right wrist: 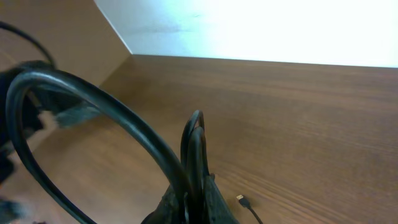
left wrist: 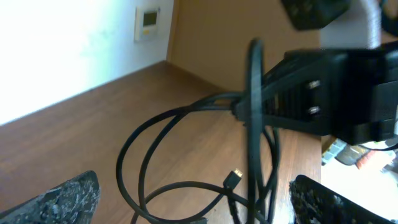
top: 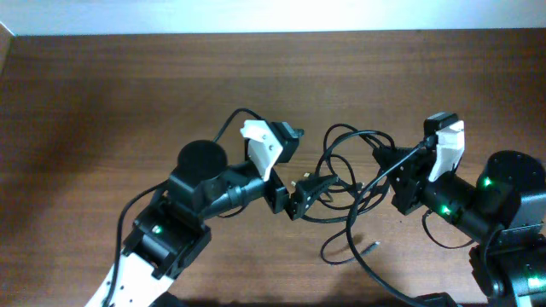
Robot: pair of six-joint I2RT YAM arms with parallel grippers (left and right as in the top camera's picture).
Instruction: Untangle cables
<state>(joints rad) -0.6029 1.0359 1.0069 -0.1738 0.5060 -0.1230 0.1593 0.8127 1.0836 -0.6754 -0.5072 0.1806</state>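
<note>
The cables (top: 343, 167) are thin black cords looped in a tangle at the table's centre. My left gripper (top: 299, 194) is open at the tangle's left side. In the left wrist view several loops (left wrist: 186, 186) and a gold-tipped plug (left wrist: 235, 177) lie between its wide-apart fingers (left wrist: 65, 199). My right gripper (top: 381, 159) is shut on the cables at the tangle's right side. In the right wrist view its fingers (right wrist: 214, 202) pinch a few strands (right wrist: 194, 155), which rise in a big loop. The right gripper (left wrist: 323, 87) also shows in the left wrist view, holding a raised cord.
One loose cable end with a small plug (top: 373, 246) lies on the wooden table (top: 102, 102) in front of the tangle; another plug (right wrist: 241, 200) shows in the right wrist view. Both arm bases stand at the near edge.
</note>
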